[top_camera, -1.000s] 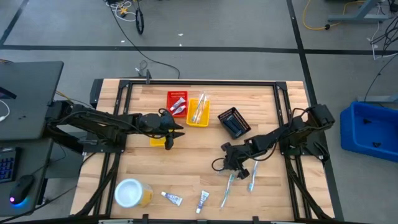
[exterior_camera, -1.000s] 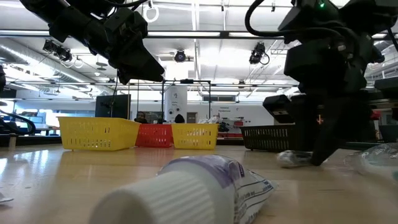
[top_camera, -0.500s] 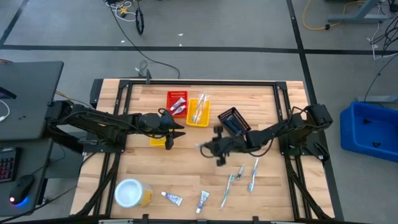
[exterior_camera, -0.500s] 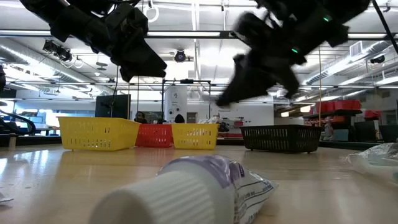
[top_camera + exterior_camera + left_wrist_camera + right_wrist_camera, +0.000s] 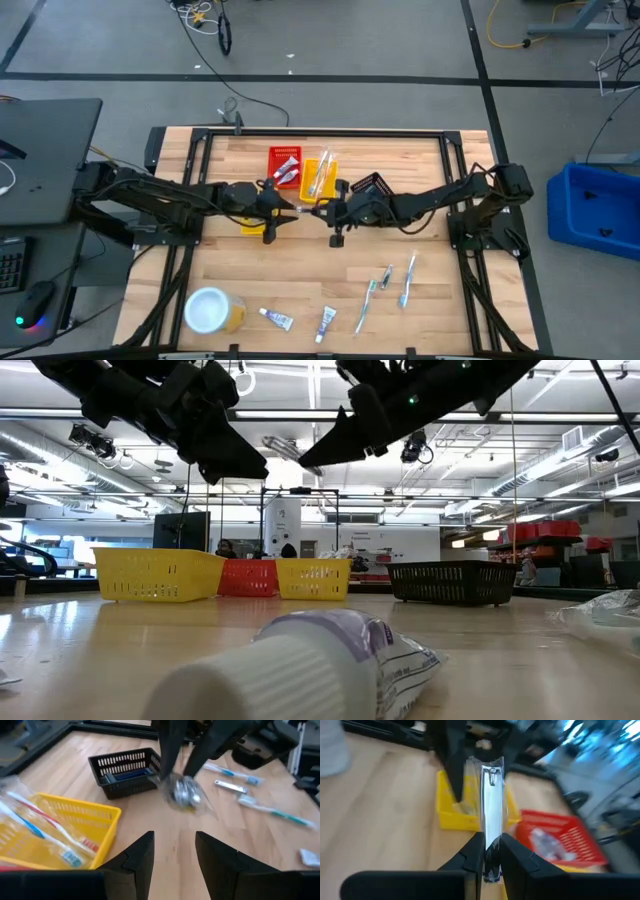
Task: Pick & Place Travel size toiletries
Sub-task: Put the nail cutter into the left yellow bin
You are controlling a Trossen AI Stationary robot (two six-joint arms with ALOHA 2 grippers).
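Right gripper (image 5: 325, 211) clamping a packet (image 5: 490, 827) has swung up to frame centre beside yellow basket (image 5: 320, 180), handover to left gripper likely next; left gripper (image 5: 283, 212) open, waiting.

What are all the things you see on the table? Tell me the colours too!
Red basket: one, red, far side of the table, white packets inside.
Yellow baskets: two, yellow; one beside the red basket with toothbrushes inside, one under the left arm.
Black basket: one, black, beside the middle yellow basket.
Round container: one, white top, yellow body, near left corner.
Tubes: two, white, near edge.
Thin packed sticks: three, blue-green and pale, near right.
Clipper packet: one, silver, held in the air.
Left end effector: open, empty, mid-table.
Right end effector: shut on the clipper packet, near the baskets.
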